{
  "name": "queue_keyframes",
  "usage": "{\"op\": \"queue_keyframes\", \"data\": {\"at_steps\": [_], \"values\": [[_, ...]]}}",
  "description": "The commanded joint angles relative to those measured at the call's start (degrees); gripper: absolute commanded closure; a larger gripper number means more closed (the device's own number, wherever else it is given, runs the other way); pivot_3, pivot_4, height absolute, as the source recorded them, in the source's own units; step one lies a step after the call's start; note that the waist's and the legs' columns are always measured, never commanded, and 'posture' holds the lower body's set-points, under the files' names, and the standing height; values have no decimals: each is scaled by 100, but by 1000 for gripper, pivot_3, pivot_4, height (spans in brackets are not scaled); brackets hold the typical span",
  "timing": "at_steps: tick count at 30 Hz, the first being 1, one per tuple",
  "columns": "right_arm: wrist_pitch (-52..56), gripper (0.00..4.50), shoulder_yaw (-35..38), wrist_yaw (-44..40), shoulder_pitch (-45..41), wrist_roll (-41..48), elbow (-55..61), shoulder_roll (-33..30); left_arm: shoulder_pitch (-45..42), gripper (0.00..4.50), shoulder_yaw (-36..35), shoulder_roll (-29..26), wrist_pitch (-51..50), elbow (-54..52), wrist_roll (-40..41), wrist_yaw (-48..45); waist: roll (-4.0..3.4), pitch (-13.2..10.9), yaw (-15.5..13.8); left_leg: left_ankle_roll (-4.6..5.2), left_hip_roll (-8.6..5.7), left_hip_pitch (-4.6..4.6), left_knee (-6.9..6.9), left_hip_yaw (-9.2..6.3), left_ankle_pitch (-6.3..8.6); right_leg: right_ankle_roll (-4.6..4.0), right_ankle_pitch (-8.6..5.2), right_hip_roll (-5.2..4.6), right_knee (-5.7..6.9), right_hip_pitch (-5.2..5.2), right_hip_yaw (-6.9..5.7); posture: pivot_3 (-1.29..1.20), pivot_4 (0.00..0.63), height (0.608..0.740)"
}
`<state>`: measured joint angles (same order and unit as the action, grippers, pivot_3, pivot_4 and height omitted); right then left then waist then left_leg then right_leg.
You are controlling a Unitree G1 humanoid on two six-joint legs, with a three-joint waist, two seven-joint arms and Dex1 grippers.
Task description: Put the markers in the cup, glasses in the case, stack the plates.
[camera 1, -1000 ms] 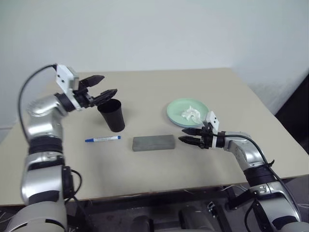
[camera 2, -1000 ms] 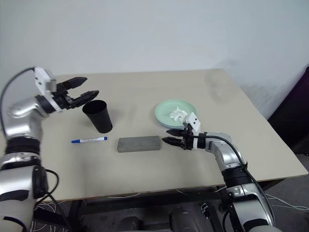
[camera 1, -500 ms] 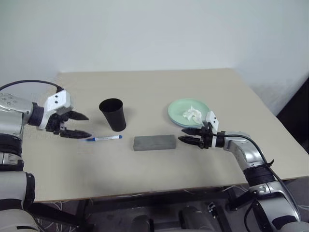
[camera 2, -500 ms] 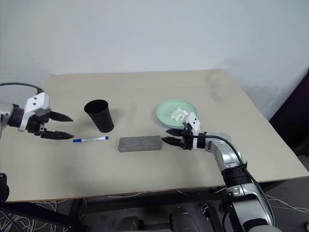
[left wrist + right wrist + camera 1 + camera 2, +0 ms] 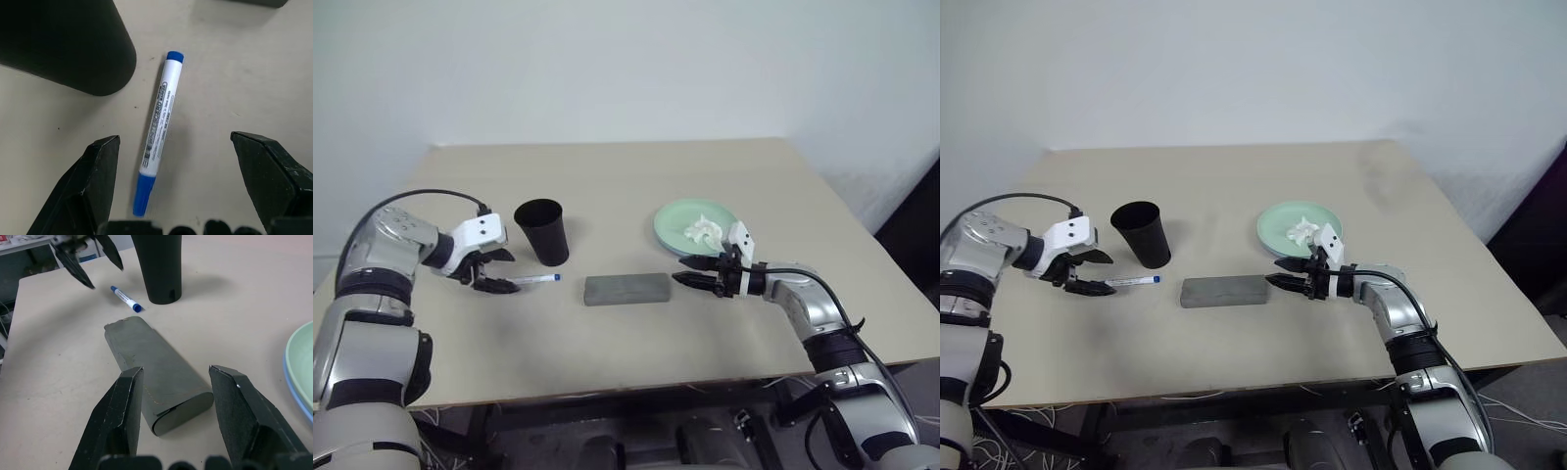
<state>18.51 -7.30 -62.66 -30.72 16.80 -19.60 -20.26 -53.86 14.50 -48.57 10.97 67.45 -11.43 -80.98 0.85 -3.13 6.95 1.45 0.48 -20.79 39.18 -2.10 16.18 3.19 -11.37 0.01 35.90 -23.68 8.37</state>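
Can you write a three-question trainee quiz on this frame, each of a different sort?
1. True or false: the marker lies flat on the table between the open fingers of the left claw.
2. What sits on the green plate? A) glasses B) crumpled white tissue C) a marker
3. Which object does the right claw point at, without touching it?

Key
1. True.
2. B.
3. The grey case, closed, lying near the black cup.
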Motion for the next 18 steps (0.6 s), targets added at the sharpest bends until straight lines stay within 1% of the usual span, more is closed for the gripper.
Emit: {"op": "queue_keyframes", "data": {"at_steps": [1,5,12,18], "values": [[-85,2181,106,-19,-84,51,116,-59,-253,670,18,72,150,148,-164,167,0,0,2,0,0,-1,1,1,0,0,0,0,0,-1,0,0,0,740],[-64,2181,110,-7,-37,64,175,-80,-290,670,88,214,314,324,-375,444,1,0,0,0,-1,-1,2,1,0,0,0,-1,0,0,1,0,0,740],[-51,2181,113,30,14,82,225,-86,-304,670,84,373,410,521,-541,646,2,1,-4,0,-1,-1,4,0,0,1,1,-1,2,1,1,0,0,740],[-44,2181,119,66,56,93,264,-69,-319,670,54,498,298,658,-627,775,3,1,-8,0,-2,-1,5,-1,0,1,1,-1,3,2,0,0,0,740]]}}
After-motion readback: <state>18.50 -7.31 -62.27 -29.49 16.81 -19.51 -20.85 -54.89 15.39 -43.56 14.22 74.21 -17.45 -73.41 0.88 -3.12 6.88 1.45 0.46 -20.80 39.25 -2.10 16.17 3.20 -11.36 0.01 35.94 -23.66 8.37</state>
